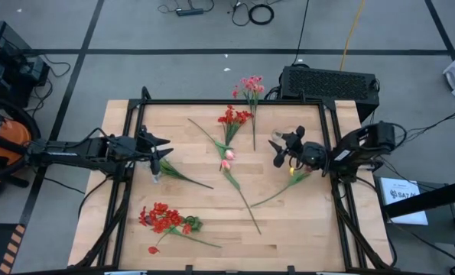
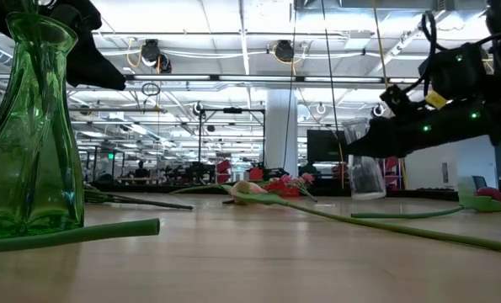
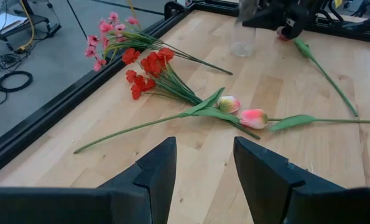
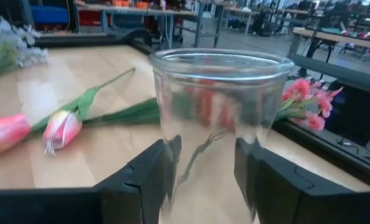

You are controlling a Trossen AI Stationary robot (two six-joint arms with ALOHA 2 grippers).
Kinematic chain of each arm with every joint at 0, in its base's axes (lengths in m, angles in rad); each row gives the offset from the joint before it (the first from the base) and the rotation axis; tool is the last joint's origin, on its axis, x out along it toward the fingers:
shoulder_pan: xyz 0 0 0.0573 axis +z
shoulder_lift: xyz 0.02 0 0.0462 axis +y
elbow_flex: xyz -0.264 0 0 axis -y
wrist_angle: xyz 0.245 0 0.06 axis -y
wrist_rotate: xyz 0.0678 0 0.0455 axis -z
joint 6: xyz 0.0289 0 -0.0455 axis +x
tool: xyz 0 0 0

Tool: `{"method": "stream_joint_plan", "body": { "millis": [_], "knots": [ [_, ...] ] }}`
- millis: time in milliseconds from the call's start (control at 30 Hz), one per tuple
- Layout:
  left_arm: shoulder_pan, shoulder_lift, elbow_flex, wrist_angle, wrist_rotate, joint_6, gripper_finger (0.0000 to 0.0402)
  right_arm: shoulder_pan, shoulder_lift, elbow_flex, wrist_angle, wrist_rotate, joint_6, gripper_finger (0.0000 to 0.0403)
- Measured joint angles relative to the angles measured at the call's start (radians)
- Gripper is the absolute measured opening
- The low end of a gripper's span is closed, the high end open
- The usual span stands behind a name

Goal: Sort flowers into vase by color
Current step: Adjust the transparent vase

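Note:
Flowers lie flat about the wooden table: pink blooms (image 1: 251, 84) at the far edge, a red cluster (image 1: 233, 117), two pink tulip buds (image 1: 227, 159) at the middle, a second red cluster (image 1: 162, 218) near the front, and a pale sprig (image 1: 157, 172). My left gripper (image 1: 160, 150) is open and empty above that sprig. A clear glass vase (image 4: 216, 112) stands upright on the table at the right. My right gripper (image 4: 206, 168) is open, one finger on each side of the vase's middle part. A green glass vase (image 2: 27, 126) shows close up in the low view. My right gripper comes at the clear vase level from the table's right side, its fingers (image 4: 157, 168) close against the middle of the wall on both sides. I cannot tell whether they touch the glass. The vase stands upright with its base on the table (image 2: 368, 195).
A tulip stem (image 1: 296, 177) lies on the table under my right gripper. A long green stalk (image 2: 65, 234) lies by the green vase. A black frame (image 1: 212, 101) runs round the table. A black box (image 1: 328, 80) stands beyond the far right corner.

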Motion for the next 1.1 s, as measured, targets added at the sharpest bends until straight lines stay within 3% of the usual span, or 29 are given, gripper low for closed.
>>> {"method": "stream_joint_plan", "body": {
  "millis": [200, 1100],
  "knots": [
    [0.0, 0.0, 0.0, 0.0, 0.0, -0.001, 0.0168, 0.0, 0.054, 0.031, 0.004, 0.001, 0.001, 0.019],
    [0.0, 0.0, 0.0, 0.0, -0.024, -0.007, 0.0168, 0.001, 0.057, 0.036, 0.047, -0.002, -0.029, 0.0203]
  ]
}}
